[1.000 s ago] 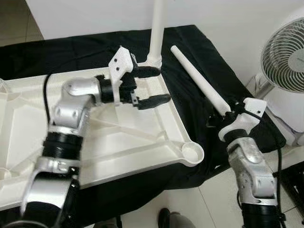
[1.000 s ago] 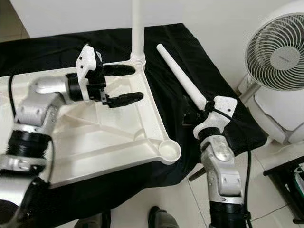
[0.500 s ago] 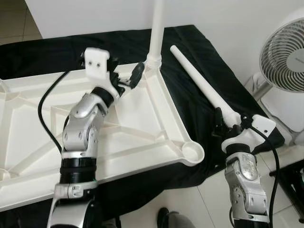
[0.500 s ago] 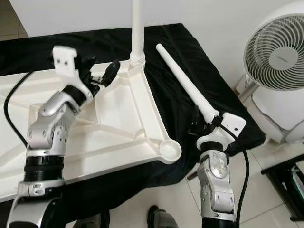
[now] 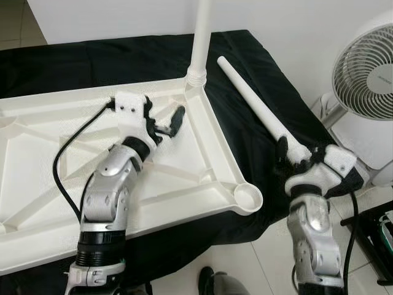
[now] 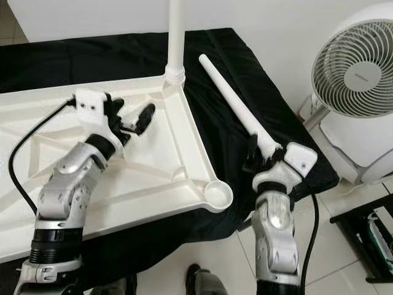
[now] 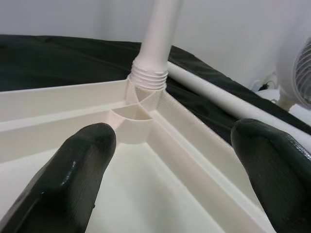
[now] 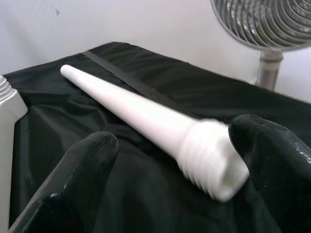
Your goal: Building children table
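Note:
The white table top (image 5: 184, 178) lies upside down on a black cloth. One white leg (image 5: 199, 37) stands screwed into its far right corner. The near right corner socket (image 5: 248, 198) holds nothing. A second, loose leg (image 5: 252, 101) lies on the cloth to the right of the top. My left gripper (image 5: 164, 120) hovers open over the inside of the top, pointing at the upright leg's threaded base (image 7: 149, 77). My right gripper (image 5: 298, 157) is open at the loose leg's thick end, with its fingers (image 8: 272, 165) either side of the threaded end (image 8: 209, 162), not closed on it.
A white pedestal fan (image 5: 368, 67) stands close by on the right. The black cloth (image 5: 92, 61) covers the low surface back to a white wall. A dark shoe (image 5: 212, 283) shows on the tiled floor by the front edge. A black rack (image 5: 381, 227) sits at the lower right.
My left arm swung back from beside the upright leg and dropped lower over the table top, still open. My right gripper turned and settled around the loose leg's threaded end.

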Robot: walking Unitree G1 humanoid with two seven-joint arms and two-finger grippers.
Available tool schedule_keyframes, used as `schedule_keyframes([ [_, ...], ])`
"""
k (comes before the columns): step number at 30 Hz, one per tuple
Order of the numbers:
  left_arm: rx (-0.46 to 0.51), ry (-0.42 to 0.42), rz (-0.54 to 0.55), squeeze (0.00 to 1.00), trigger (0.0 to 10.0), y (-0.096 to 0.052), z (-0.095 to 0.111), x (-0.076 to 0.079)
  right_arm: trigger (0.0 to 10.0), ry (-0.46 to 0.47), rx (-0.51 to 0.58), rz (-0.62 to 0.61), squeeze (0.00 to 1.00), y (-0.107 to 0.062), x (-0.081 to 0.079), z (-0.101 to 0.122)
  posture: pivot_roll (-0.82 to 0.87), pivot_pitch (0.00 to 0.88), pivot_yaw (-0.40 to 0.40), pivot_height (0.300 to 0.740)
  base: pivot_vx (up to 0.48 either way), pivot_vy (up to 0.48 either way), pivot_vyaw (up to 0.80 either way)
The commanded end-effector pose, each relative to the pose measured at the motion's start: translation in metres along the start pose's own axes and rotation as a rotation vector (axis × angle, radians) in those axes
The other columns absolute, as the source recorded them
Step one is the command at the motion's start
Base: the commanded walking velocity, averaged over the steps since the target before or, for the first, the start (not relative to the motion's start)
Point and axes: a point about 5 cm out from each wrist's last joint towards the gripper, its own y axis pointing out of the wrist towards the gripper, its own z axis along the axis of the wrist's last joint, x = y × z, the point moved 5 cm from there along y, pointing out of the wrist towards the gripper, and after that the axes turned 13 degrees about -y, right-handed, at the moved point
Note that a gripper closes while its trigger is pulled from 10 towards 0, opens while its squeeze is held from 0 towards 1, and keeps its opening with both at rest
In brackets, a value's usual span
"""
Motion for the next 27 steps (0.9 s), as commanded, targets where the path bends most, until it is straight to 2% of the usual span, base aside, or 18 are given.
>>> schedule_keyframes([
  [1, -0.006, 0.035, -0.047, 0.0, 10.0, 0.0, 0.0, 0.011, 10.0, 0.016, -0.002, -0.024, 0.0, -0.008, 0.006, -0.002, 0.02, 0.216, -0.069, 0.74, 0.0, 0.0, 0.0],
  [4, 0.0, 0.131, -0.039, 0.0, 10.0, -0.002, 0.002, 0.013, 10.0, 0.012, -0.034, -0.045, 0.0, -0.018, 0.011, -0.01, 0.03, 0.216, -0.062, 0.74, 0.0, 0.0, 0.0],
  [8, -0.005, 0.117, -0.047, 0.0, 10.0, -0.005, 0.001, 0.013, 10.0, 0.004, -0.043, -0.054, 0.0, -0.02, 0.013, -0.012, 0.03, 0.216, -0.057, 0.74, 0.0, 0.0, 0.0],
  [12, -0.022, 0.152, -0.063, 0.0, 10.0, -0.008, -0.002, 0.014, 10.0, 0.017, -0.046, -0.066, 0.0, -0.02, 0.016, -0.016, 0.03, 0.209, -0.048, 0.74, 0.0, 0.0, 0.0],
  [16, -0.032, 0.169, -0.04, 0.0, 10.0, -0.008, -0.002, 0.01, 10.0, 0.077, -0.066, -0.044, 0.0, -0.014, 0.016, -0.024, 0.03, 0.203, -0.043, 0.74, 0.0, 0.0, 0.0],
  [23, -0.049, 0.201, -0.057, 0.0, 10.0, -0.01, -0.003, 0.011, 10.0, 0.174, -0.092, -0.014, 0.0, -0.003, 0.018, -0.036, 0.06, 0.196, -0.025, 0.74, 0.0, 0.0, 0.0],
  [27, -0.059, 0.213, -0.062, 0.0, 10.0, -0.012, -0.002, 0.011, 10.0, 0.191, -0.095, 0.016, 0.0, 0.001, 0.017, -0.04, 0.09, 0.195, -0.013, 0.74, 0.0, 0.0, 0.0],
])
